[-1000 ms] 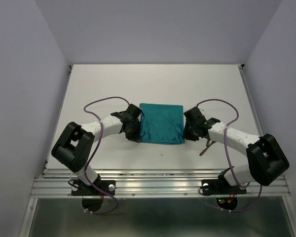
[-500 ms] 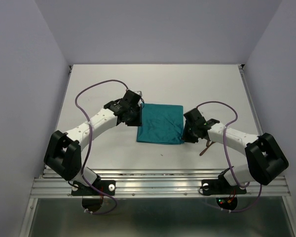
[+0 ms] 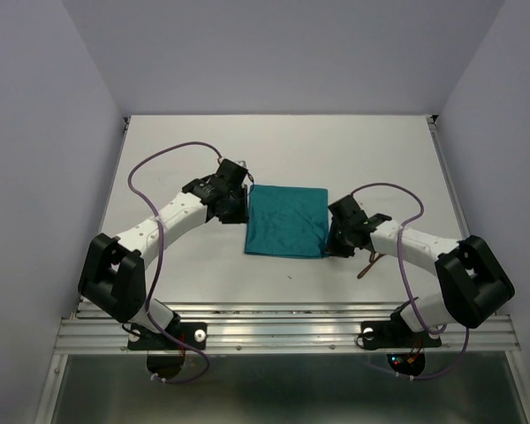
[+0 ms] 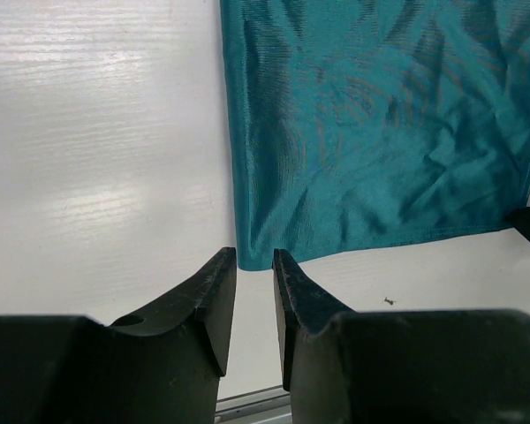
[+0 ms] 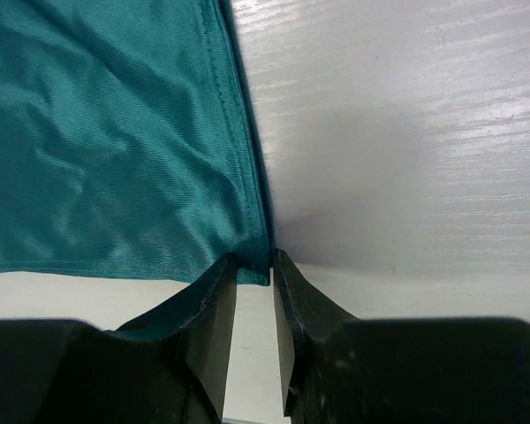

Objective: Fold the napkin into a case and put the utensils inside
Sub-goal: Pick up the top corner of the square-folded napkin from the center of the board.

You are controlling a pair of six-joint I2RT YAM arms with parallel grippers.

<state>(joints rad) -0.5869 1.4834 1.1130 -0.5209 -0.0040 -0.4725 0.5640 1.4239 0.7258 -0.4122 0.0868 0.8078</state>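
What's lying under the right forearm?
Thin reddish-brown utensils poke out beneath it; the right arm covers the rest, so their number is unclear.

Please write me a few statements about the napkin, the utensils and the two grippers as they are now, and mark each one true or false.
1. The napkin lies flat on the table between the left gripper and the right gripper. True.
2. The utensils lie on top of the napkin. False: they lie on the table beside the right arm, off the cloth.
3. The right gripper's fingertips are at a corner of the napkin. True.
4. The left gripper is wide open. False: its fingers are close together, with only a narrow gap between them.
5. The napkin is a narrow strip. False: it is roughly square.
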